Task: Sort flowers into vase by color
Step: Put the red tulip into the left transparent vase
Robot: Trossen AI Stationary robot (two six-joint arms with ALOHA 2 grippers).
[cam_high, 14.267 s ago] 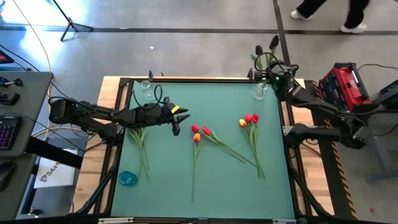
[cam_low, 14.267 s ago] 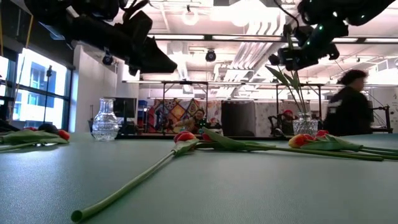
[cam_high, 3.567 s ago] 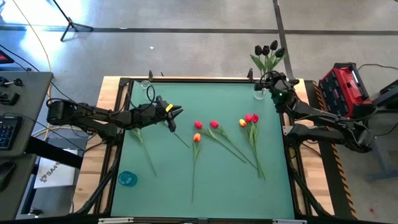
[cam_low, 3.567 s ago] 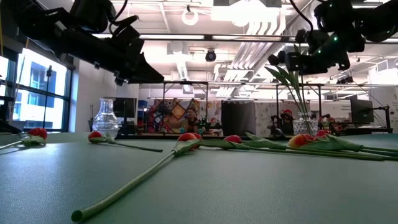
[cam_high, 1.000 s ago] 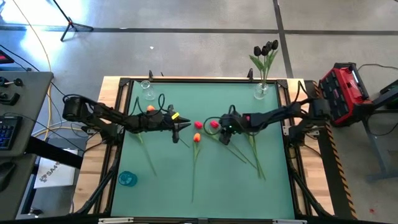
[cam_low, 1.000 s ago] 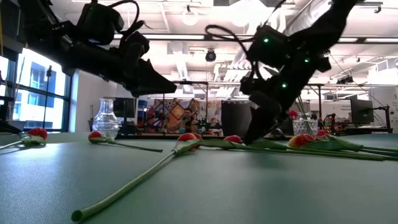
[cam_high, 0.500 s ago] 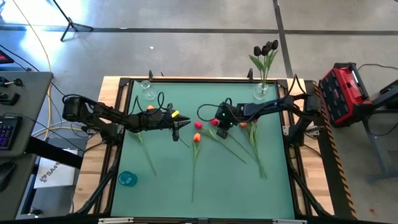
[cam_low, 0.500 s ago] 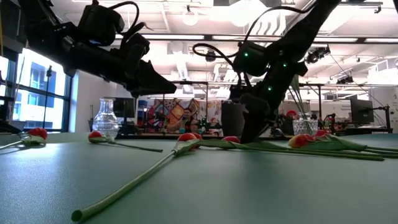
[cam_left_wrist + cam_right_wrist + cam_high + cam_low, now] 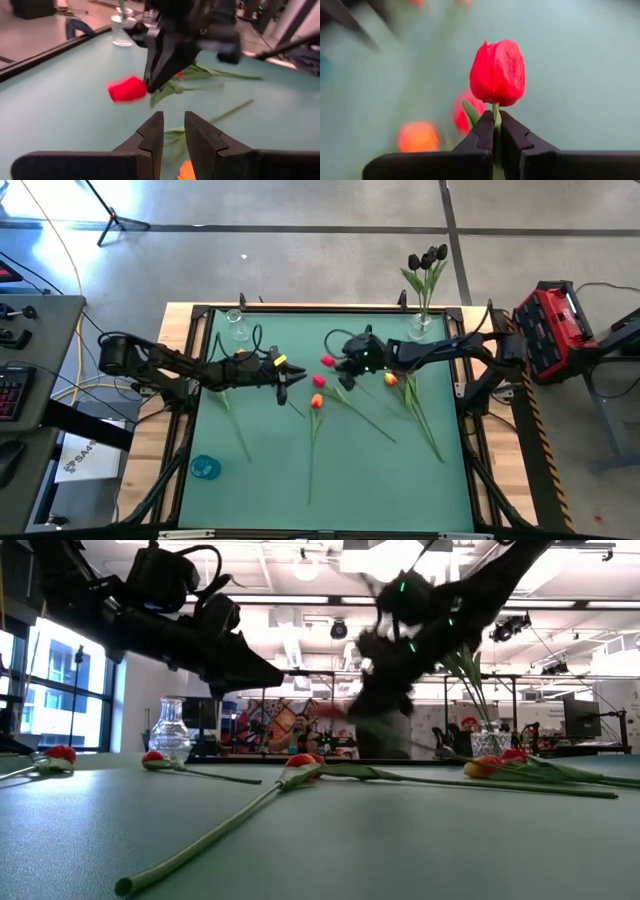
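- The right gripper (image 9: 496, 131) is clamped on the stem of a red tulip (image 9: 327, 360), holding it above the middle of the table (image 9: 270, 480).
- A glass vase (image 9: 419, 326) at the far right corner holds dark tulips (image 9: 428, 257); the glass vase (image 9: 238, 327) at the far left corner looks empty.
- More tulips (image 9: 317, 402) lie on the green table.
- The left gripper (image 9: 284, 383), fingers narrowly apart, holds nothing over the table's left half.

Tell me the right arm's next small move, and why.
Probably carry the red tulip left towards the left gripper. The right claw is shut on its stem just below the head, and the vase at that corner already holds dark tulips, so red likely belongs elsewhere.
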